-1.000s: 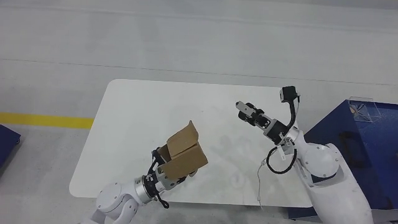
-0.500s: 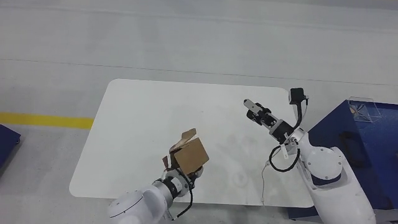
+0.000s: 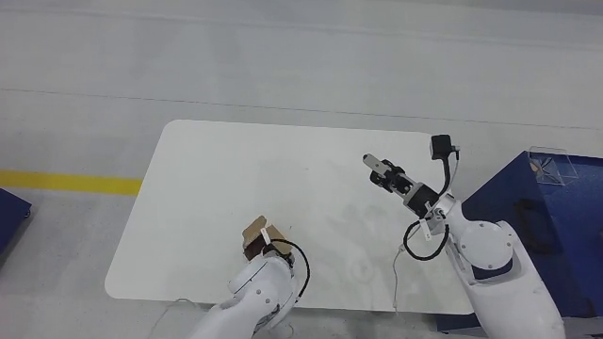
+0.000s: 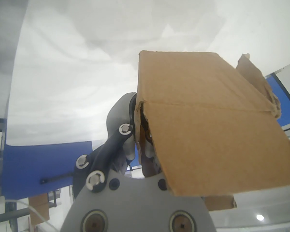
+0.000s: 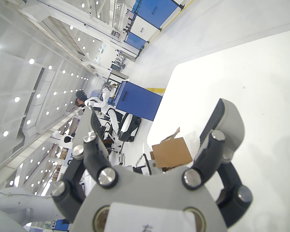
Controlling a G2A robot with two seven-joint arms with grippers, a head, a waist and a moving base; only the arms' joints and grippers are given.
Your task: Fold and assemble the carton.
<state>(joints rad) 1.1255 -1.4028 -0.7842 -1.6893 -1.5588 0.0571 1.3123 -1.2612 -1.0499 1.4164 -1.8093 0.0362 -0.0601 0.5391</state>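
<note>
Holds the carton (image 4: 207, 126) in the left gripper (image 4: 138, 134), clamped tight on one side wall close to a corner crease. Big change against a second ago: wrist turned over, load pulled in toward the near edge of the desk (image 3: 226, 165). Then a broad shape with an open flap, riding above the near-left part of the surface; now, in the top view, just a small brown patch beyond the left forearm (image 3: 267, 282). Contact between carton and desk: impossible to tell. From the left wrist: two plain panels meeting at a fold line, one ragged flap sticking up at the far end, not yet tucked. From the right wrist: same box low and far off by the desk's near corner, flap jutting out. Keeps the right gripper (image 3: 370, 161) spread wide with nothing between, above the right part of the desk, well apart from the carton. Slightly outward half a second ago, back near the first spot now. Likely meaning for the task: a reorientation to present another face, probably the open end, for folding. Assembly judged early: body squared up, flap loose, no help yet from the right side. Risk: thin wall bending or slipping in a one-sided grip during so large a wrist turn.
</note>
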